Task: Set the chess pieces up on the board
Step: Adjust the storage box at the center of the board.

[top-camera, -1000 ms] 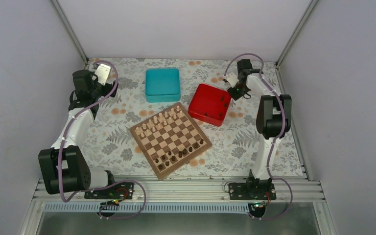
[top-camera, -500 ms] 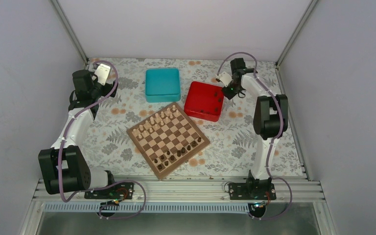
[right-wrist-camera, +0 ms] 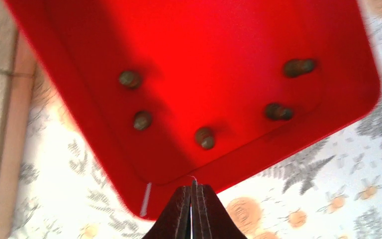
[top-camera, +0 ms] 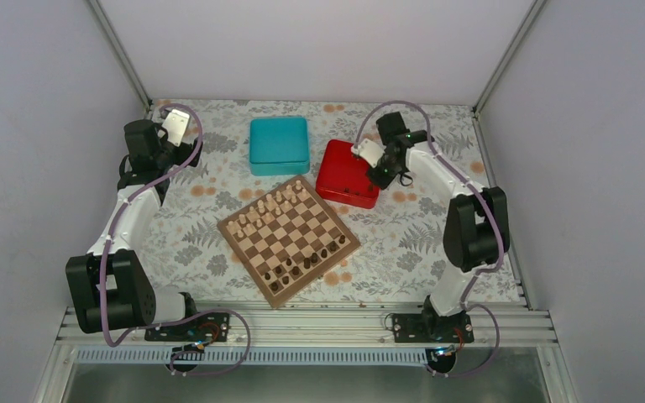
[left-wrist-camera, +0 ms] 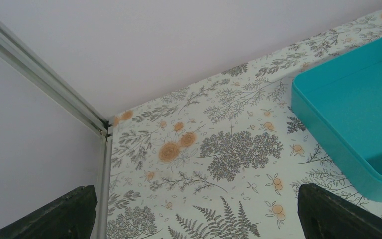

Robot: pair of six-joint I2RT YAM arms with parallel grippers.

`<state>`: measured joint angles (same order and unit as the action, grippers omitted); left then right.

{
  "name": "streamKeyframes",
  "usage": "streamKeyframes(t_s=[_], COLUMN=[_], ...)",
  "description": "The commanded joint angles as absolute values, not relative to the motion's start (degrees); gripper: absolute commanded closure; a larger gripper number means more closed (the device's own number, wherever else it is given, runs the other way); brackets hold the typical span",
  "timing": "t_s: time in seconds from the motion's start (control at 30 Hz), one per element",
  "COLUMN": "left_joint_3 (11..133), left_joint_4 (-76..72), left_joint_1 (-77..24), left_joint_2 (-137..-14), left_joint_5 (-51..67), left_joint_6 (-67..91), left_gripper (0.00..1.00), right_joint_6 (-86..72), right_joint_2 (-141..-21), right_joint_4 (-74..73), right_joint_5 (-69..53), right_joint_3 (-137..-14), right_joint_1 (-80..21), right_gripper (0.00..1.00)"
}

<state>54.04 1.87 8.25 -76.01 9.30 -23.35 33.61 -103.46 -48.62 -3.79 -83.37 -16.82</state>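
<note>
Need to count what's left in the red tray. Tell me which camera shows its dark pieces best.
Right wrist: it looks straight into the red tray, where five dark pieces show, slightly blurred. Top external shows the tray small, pieces indistinct. Left wrist shows no tray, only the teal box.

Honestly, there was nothing to read in any of the views: no words, numbers, logos or stickers that I could make out. The board [top-camera: 292,235], the red tray [top-camera: 340,176] and the teal box [top-camera: 279,144] all showed surfaces without writing. The floral table cover [top-camera: 193,243] was just pattern, no lettering.
</note>
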Motion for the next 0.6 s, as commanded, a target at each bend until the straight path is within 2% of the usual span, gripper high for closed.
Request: streamKeyframes(t_s=[0.0, 0.3, 0.57], left_joint_3=[53.57, 53.77, 53.96], left_joint_4=[0.82, 1.17, 1.41], left_joint_1=[8.53, 8.53, 8.53], left_joint_2=[-76.02, -75.70, -75.57], left_joint_5=[10.33, 10.64, 10.80], left_joint_6=[-23.12, -22.94, -22.85], left_gripper=[0.00, 0.00, 0.00], right_joint_6=[31.24, 29.67, 29.19], right_joint_2=[-99.29, -97.06, -97.24], right_joint_4=[-50.46, -45.90, -45.36], right_joint_5=[-3.97, -5.59, -7.72], right_joint_3=[-78.71, -72.45, -72.13], right_joint_1=[-17.50, -17.64, -20.79], right_gripper=[0.96, 0.96, 0.96])
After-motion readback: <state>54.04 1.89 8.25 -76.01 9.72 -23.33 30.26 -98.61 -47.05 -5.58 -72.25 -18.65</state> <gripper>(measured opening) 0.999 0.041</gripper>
